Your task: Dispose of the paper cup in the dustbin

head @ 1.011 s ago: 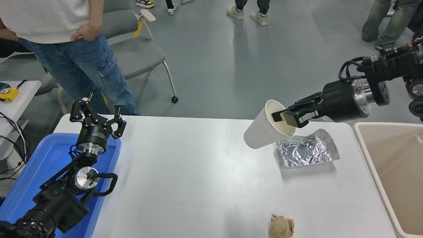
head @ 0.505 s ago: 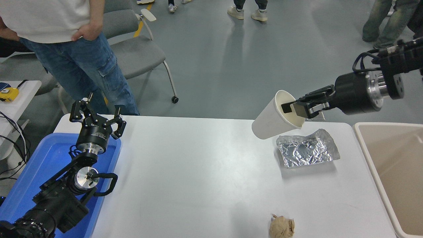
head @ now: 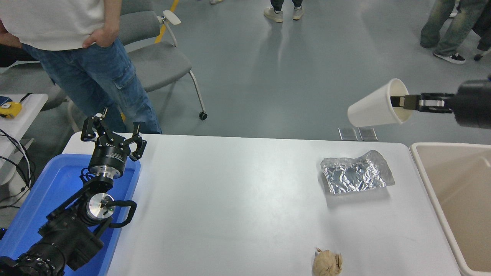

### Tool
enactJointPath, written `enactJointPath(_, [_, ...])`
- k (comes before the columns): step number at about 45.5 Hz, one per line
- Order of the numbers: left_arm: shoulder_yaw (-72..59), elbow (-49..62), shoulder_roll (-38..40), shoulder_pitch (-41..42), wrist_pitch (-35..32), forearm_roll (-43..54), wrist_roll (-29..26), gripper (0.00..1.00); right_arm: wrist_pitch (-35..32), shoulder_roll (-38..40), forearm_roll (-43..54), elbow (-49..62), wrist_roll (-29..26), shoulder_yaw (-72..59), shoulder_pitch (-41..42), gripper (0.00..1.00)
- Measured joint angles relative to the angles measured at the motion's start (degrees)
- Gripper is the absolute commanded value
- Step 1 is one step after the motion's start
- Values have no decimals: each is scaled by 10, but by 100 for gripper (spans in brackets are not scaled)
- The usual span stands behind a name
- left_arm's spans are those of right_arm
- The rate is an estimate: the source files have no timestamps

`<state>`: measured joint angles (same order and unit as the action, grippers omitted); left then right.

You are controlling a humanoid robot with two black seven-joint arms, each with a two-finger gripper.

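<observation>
Head view: right gripper (head: 401, 102) clamped on paper cup (head: 376, 108) rim, one finger inside, cup lying sideways, held high. Dustbin (head: 422, 168) below, rightward of jaws. Thin rim pinch; could slip, landing short on table (head: 230, 207). Left gripper (head: 111, 136) parked, spread.

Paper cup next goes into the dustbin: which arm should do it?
Right. The right gripper already holds the paper cup aloft near the dustbin; the left gripper sits parked over the blue tray.
</observation>
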<state>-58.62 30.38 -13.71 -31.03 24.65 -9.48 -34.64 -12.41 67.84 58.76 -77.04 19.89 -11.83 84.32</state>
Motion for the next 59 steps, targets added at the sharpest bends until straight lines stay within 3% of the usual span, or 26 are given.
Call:
enactJointPath(17, [0, 0, 0, 0, 0, 0, 0, 100, 54, 23, -149, 105, 9, 1, -86, 0])
enactJointPath(30, [0, 0, 0, 0, 0, 0, 0, 100, 69, -4, -290, 205, 25, 7, -176, 0])
enactJointPath(48, [0, 0, 0, 0, 0, 0, 0, 100, 72, -95, -478, 381, 29, 56, -335, 0])
enactJointPath(59, [0, 0, 0, 0, 0, 0, 0, 100, 68, -211, -528, 548, 25, 129, -428, 0])
